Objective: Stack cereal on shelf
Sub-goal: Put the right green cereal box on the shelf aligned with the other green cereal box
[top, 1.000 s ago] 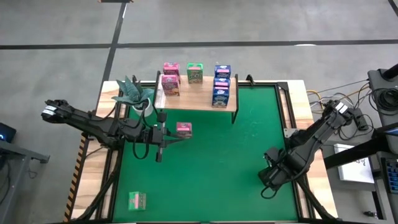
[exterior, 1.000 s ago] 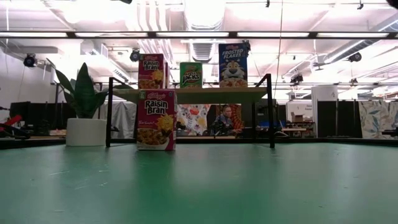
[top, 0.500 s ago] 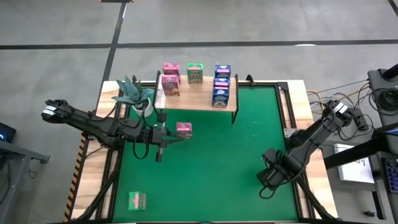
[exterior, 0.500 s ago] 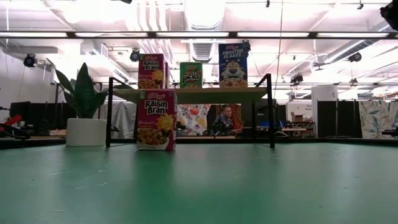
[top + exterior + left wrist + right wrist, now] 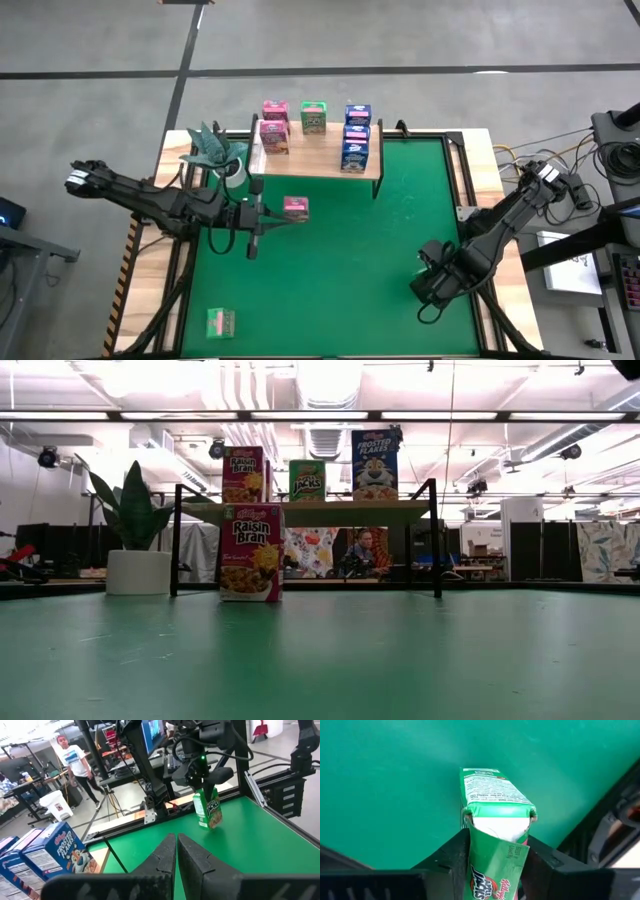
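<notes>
From above, the shelf (image 5: 315, 152) stands at the far edge of the green mat (image 5: 340, 260), carrying pink, green and blue cereal boxes in rows by colour, which suggests the stack is being built in matching columns. A pink box (image 5: 295, 208) stands on the mat just in front of the shelf, with the left gripper (image 5: 252, 240) beside it, fingers pressed together and holding nothing. A green box (image 5: 220, 321) lies well away from the shelf, at the mat's near left corner. The right gripper (image 5: 430, 285) hangs low over the mat, well off from the shelf toward the right side.

At table height, the pink box (image 5: 250, 552) stands upright in front of the shelf (image 5: 310, 512), beside the potted plant (image 5: 133, 540); neither gripper shows.

The left wrist camera looks past its closed fingers (image 5: 176, 865) to the right gripper (image 5: 207, 772) over a green carton (image 5: 208, 809) standing upright on the mat.

The right wrist camera shows the fingers (image 5: 451, 855) flanking that green carton (image 5: 495, 845) on both sides, closing around its broad faces, probably for a firm lift toward the shelf.
</notes>
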{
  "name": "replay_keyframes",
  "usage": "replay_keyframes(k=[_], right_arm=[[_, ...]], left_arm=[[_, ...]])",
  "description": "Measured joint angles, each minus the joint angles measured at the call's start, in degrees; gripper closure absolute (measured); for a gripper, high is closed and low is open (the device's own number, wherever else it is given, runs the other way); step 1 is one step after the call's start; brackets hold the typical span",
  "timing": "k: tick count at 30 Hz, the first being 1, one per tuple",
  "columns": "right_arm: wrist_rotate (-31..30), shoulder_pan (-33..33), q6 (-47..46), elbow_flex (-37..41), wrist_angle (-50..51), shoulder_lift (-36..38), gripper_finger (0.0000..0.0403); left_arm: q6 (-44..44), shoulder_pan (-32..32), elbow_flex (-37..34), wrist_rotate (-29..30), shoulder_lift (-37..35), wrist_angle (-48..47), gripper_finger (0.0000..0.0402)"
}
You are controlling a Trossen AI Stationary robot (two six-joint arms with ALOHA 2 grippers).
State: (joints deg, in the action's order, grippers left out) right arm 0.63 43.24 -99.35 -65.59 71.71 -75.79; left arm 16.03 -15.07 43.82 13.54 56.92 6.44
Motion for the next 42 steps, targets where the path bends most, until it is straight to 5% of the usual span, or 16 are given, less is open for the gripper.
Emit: replay_keyframes(k=[9,14,24,34,38,42], right_arm=[[-13.8,-2.3,5.8,-8.9,-0.3,-0.2,0.0287],[-17.8,-8.4,17.5,-16.5,-0.7,-2.4,0.0287],[-18.2,-25.4,53.6,-40.8,-2.1,-14.7,0.0287],[-12.2,-40.3,83.4,-68.8,0.4,-31.1,0.0287],[-13.0,-44.9,92.5,-66.9,-4.6,-31.6,0.0287],[-20.2,-49.3,97.9,-65.3,-6.9,-31.6,0.0287]], left_arm=[[0.2,0.1,-4.7,0.0,-6.0,4.9,0.0402],[0.9,0.1,-5.7,0.0,-8.8,5.7,0.0402],[4.5,0.1,-8.7,3.1,-15.1,6.8,0.0402],[4.3,0.1,-11.0,3.5,-19.8,6.7,0.0402],[4.5,0.1,-11.4,3.6,-20.4,6.8,0.0402],[4.5,0.1,-11.2,3.7,-20.4,6.1,0.0402]])
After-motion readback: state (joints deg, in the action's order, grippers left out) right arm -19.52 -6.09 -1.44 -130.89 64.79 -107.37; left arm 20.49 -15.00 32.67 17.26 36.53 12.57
